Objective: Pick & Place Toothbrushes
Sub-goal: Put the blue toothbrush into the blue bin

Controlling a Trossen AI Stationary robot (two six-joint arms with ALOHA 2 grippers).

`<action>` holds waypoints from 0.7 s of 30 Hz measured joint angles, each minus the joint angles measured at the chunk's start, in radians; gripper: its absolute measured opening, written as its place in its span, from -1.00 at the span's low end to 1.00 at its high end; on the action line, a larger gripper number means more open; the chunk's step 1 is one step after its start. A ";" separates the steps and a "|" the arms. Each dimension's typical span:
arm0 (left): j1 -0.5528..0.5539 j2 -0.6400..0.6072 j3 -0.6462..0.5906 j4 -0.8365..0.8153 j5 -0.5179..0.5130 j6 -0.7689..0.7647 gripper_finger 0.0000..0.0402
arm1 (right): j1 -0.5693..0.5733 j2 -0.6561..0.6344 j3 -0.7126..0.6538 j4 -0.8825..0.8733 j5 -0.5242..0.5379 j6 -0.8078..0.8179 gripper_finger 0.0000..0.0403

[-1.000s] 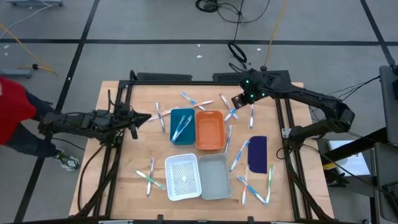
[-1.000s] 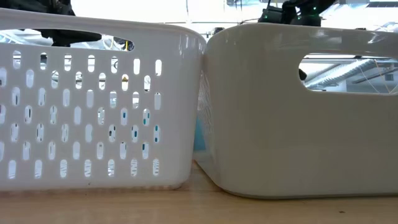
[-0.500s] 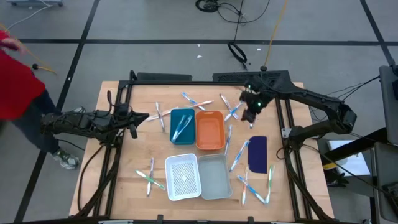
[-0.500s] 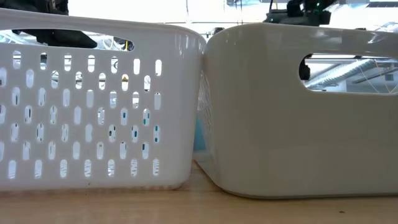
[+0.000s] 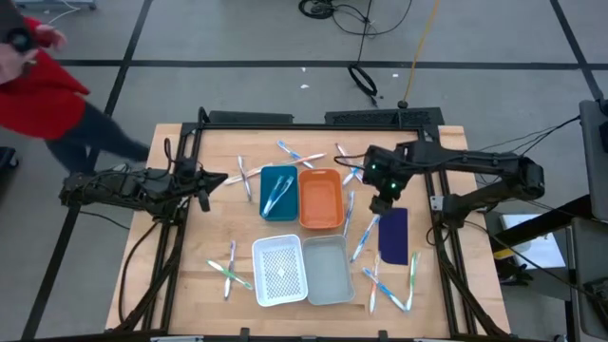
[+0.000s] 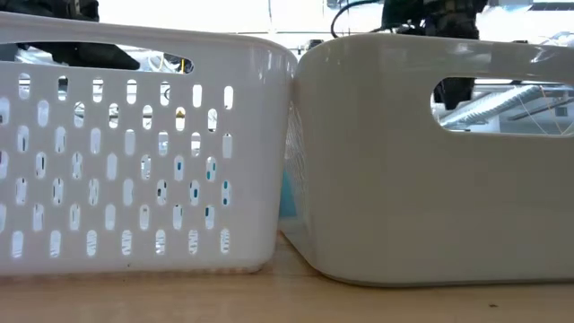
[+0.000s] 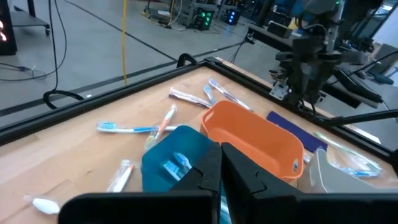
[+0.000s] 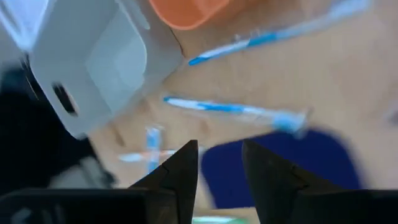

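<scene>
- My right gripper [image 5: 383, 203] hangs over the right side of the table [image 5: 190, 285], above the far end of the dark blue oblong piece [image 5: 393, 235] and just beside the orange tray [image 5: 321, 198]. Its fingers stand partly apart with nothing between them.
- My left gripper [image 7: 219, 163] waits at the left edge of the table, fingers pressed together and empty, pointing toward the teal tray [image 5: 278, 191].
- The toothbrushes lie scattered flat on the wood: a few behind the trays, a pair [image 5: 228, 269] at the near left, more at the near right [image 5: 389, 285], and at least 1 already in the teal tray.
- The closest to my right gripper is a blue-accented brush [image 5: 364, 238] lying between the dark blue piece and the grey tray [image 5: 329, 270]; my wrist view shows it [image 8: 230, 108] lying just ahead of my fingers.
- I judge these brushes light, stiff and smooth, so they could roll or twist in a pinch.
- I would take 1 across the middle of its handle, fingers straddling its length, so it stays balanced.
- They lie flat, so my fingertips must come down almost to the wood.
- Where 2 cross, I would take the upper 1 first.
</scene>
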 joint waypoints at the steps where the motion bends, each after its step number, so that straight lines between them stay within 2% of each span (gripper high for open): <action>1: 0.000 0.000 0.000 -0.007 0.011 0.001 -0.98 | 0.012 0.000 0.000 0.000 0.000 0.097 -0.42; 6: 0.000 0.000 0.000 -0.019 0.065 0.003 -0.97 | 0.075 0.000 0.000 0.013 0.010 0.527 -0.40; 9: 0.000 0.000 0.000 -0.017 0.090 0.034 -0.94 | 0.121 0.000 0.000 0.035 0.055 0.718 -0.40; 15: 0.000 0.000 0.000 -0.014 0.130 0.080 -0.99 | 0.193 0.000 -0.034 0.076 0.138 0.969 -0.41; 21: 0.000 -0.053 0.000 -0.011 0.157 0.135 -0.97 | 0.259 0.000 -0.117 0.145 0.145 1.131 -0.38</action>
